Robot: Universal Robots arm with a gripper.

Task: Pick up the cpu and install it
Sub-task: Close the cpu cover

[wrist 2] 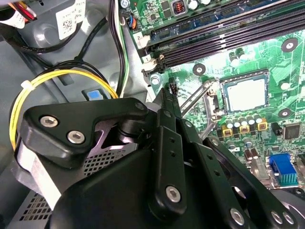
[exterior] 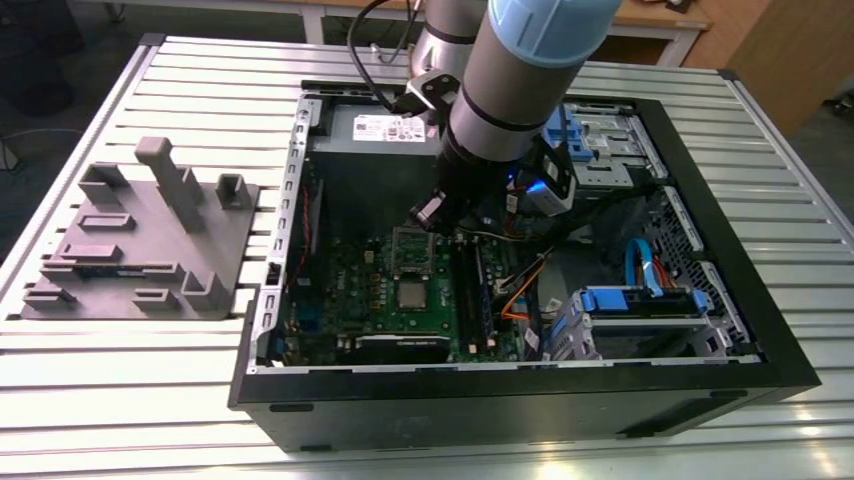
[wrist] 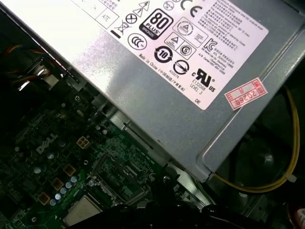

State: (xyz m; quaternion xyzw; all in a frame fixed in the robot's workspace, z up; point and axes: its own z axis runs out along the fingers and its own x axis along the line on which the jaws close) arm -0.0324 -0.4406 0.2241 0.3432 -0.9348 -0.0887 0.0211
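We see one cpu point(wrist 2: 246, 94) seated in its socket in the second wrist view, one power supply point(wrist: 190, 81) in the first wrist view, gripper point(wrist 2: 170, 88) tips pinched together, gripping nothing.

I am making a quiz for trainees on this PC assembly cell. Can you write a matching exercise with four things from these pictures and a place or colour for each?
Things:
1. cpu
2. power supply box
3. grey fixture block
4. end effector

Places or colours:
A. on the slatted table, outside the case, at the exterior view's left
B. lying in the socket on the green motherboard
C. black, above the board beside the socket
D. grey metal with a white label and a red sticker

Pairs: 1-B, 2-D, 3-A, 4-C
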